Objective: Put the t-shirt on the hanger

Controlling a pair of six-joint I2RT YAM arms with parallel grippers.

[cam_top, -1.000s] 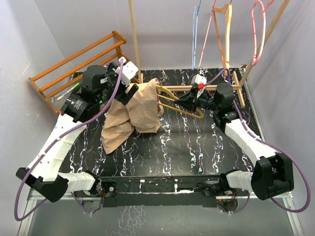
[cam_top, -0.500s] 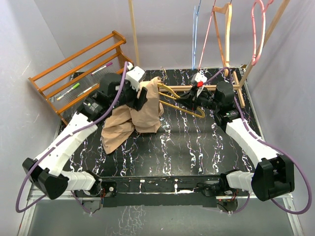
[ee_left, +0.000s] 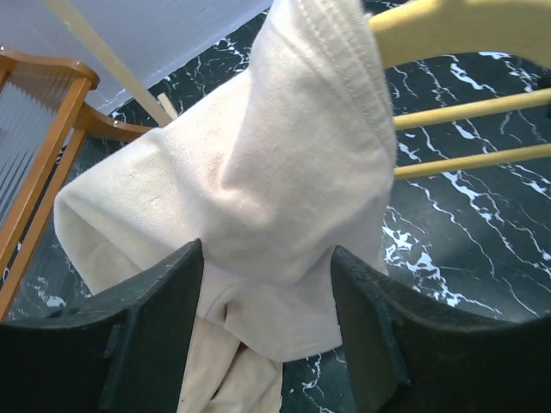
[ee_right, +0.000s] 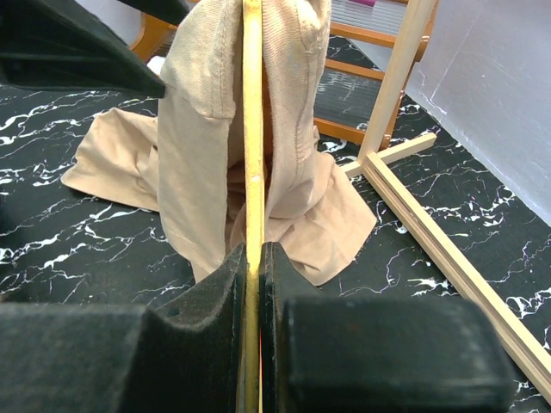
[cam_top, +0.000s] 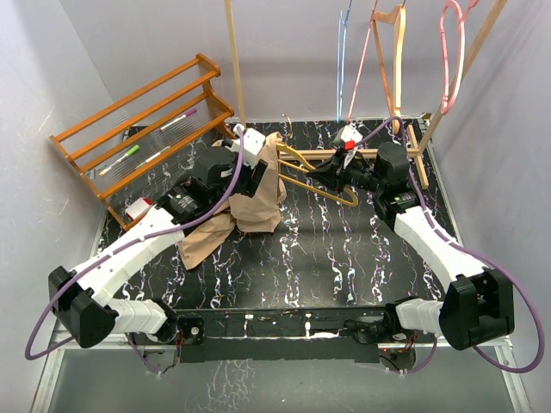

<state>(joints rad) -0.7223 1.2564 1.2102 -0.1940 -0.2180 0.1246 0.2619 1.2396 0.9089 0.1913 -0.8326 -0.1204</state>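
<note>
The tan t-shirt [cam_top: 245, 202] lies bunched at the back left of the black table, its top part draped over the left end of the mustard-yellow hanger [cam_top: 320, 182]. My right gripper [cam_top: 325, 172] is shut on the hanger's bar [ee_right: 252, 129] and holds it edge-on above the table, with shirt fabric [ee_right: 194, 129] hanging down both sides. My left gripper [cam_top: 256, 165] is at the draped fabric. In the left wrist view its fingers [ee_left: 164, 318] stand wide apart with the shirt [ee_left: 275, 189] between them and the hanger [ee_left: 456, 30] above right.
An orange wooden rack [cam_top: 138, 107] with markers stands at the back left. A wooden stand [cam_top: 413, 142] at the back right carries pink [cam_top: 452, 60], blue [cam_top: 343, 52] and wooden [cam_top: 398, 52] hangers. Its base bar [ee_right: 448, 249] runs behind the right gripper. A small white box [cam_top: 138, 209] sits at left.
My left arm has swung right and forward, bringing its gripper up to the hanger's left end. The shirt's top is about where it was on the hanger. The right arm has hardly moved.
</note>
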